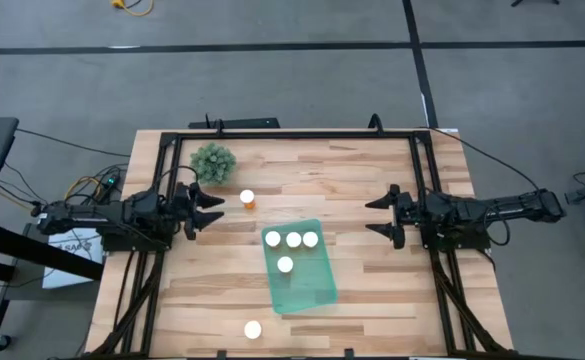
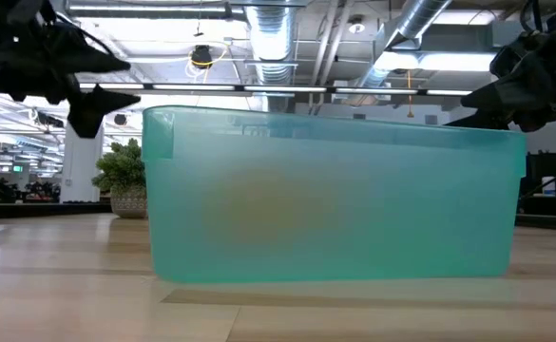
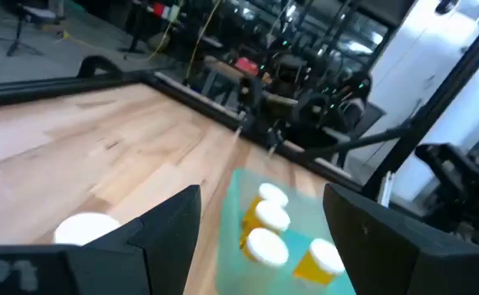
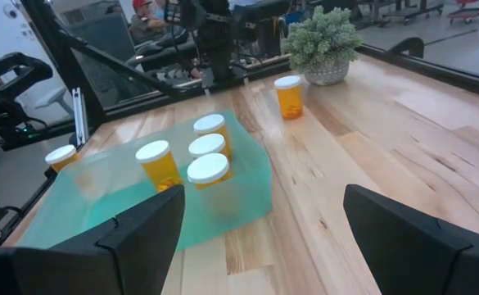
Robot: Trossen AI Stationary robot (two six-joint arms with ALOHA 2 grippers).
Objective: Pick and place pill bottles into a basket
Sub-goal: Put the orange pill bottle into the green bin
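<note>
- Since four bottles already stand in the basket (image 1: 307, 285) and two remain on the table, the step in hand is judged to be fetching the next loose bottle — most likely the bottle by the plant (image 1: 248, 198), which stands just right of the left gripper (image 1: 208, 210).
- The left gripper hovers at the table's left side with its jaws spread and nothing between them; the bottle stands slightly to the far side of its line, so the arm should be brought over the cap before it descends.
- Lower the fingers on either side of the orange body, below the white cap, and close squarely; a grip on the cap alone risks tipping the bottle.
- Keep clear of the plant (image 1: 213, 161), which stands near the bottle on its far-left side.
- The right gripper (image 1: 384, 216) waits at the table's right side — jaws spread wide, empty.
- Basket contents: three bottles (image 1: 292, 239) in a row along the far end, a fourth bottle (image 1: 285, 264) just nearer; the near half holds nothing.
- The last bottle (image 1: 253, 328) stands near the table's near edge, left of the basket's near end.
</note>
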